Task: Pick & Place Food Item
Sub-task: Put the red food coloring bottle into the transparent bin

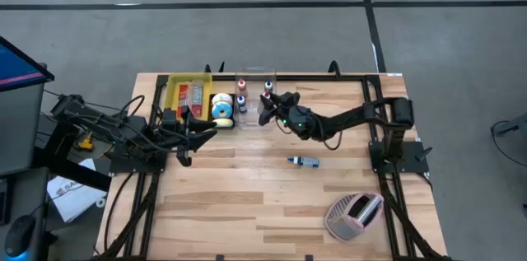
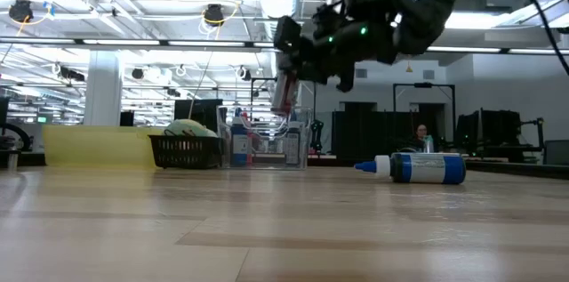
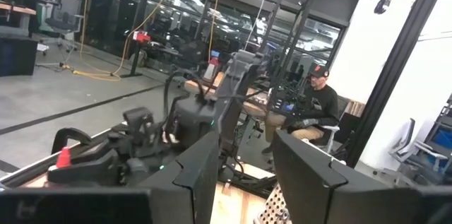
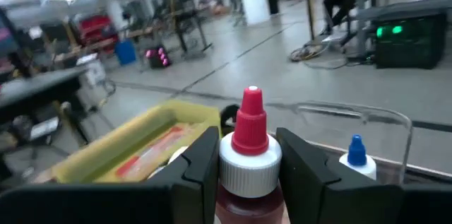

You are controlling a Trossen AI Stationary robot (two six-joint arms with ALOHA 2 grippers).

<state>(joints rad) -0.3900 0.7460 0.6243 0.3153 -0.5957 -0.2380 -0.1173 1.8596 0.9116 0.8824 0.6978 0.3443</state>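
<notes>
My right gripper (image 4: 248, 146) is shut on a small bottle (image 4: 248, 181) with a red nozzle cap, a white collar and reddish contents. In the high view this gripper (image 1: 265, 111) hovers beside a clear bin (image 1: 255, 88) at the table's far side. A blue-capped bottle (image 4: 357, 155) stands in that bin. To the bin's left are a black basket (image 1: 221, 109) and a yellow tray (image 1: 188, 93). My left gripper (image 1: 206, 132) waits near the basket, raised and open (image 3: 247, 146) with nothing between its fingers. Another blue-labelled bottle (image 1: 303, 160) lies on its side mid-table. My right gripper pinches the bottle between its two fingers at the white collar (image 4: 248, 162), just below the red cap. The fingers come in level from the table's right side. The bottle (image 2: 284, 95) stands roughly upright in the hold, lifted clear of the table.
A pink and white object (image 1: 354, 213) lies near the table's front right corner. The lying bottle (image 2: 422, 168) is on the wood right of my right gripper in the low view. Bare wood (image 1: 247, 212) fills the near half. A seated person (image 3: 314, 107) is in the room behind.
</notes>
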